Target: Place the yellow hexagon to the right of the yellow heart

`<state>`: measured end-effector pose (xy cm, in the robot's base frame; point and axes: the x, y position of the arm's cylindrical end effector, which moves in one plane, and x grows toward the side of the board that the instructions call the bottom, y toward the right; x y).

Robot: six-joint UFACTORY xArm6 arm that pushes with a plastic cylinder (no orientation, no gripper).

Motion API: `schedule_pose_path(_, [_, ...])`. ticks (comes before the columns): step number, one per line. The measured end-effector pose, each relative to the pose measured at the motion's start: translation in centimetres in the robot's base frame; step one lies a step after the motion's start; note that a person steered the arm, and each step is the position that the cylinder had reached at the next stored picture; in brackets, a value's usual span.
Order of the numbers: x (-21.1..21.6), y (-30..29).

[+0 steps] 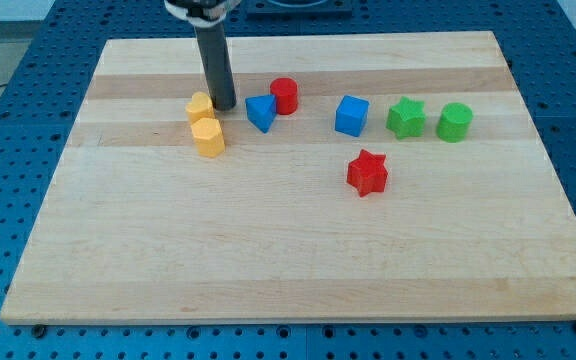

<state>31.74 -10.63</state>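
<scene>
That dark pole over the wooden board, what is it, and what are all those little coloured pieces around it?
The pole is a robot arm's pushing rod; it holds nothing, it only slides blocks along. One camera looks down on the wooden board. My tip sits just right of two touching yellow blocks: the upper yellow block and the lower yellow block; the upper is a heart, the lower a hexagon. Rightward lie a blue block, red cylinder, blue cube, green star, green cylinder and, lower, a red star.

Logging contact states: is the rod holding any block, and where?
Nothing is held. My tip only stands against the right side of the upper yellow block.
</scene>
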Motion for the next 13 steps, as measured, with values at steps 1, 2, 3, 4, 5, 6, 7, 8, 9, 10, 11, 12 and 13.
schedule_pose_path(1, [-2.4,3.1])
schedule_pose_path(2, [-3.1,10.0])
schedule_pose_path(3, [-1.7,14.8])
schedule_pose_path(4, [-0.4,10.7])
schedule_pose_path(5, [-0.5,6.7])
schedule_pose_path(6, [-2.8,1.7])
schedule_pose_path(7, [-2.9,-0.3])
schedule_pose_path(8, [-1.1,-0.6])
schedule_pose_path(9, [3.1,-4.5])
schedule_pose_path(10, [5.5,-5.9])
schedule_pose_path(11, [6.7,-3.4])
schedule_pose_path(12, [6.7,-1.0])
schedule_pose_path(13, [6.5,0.7])
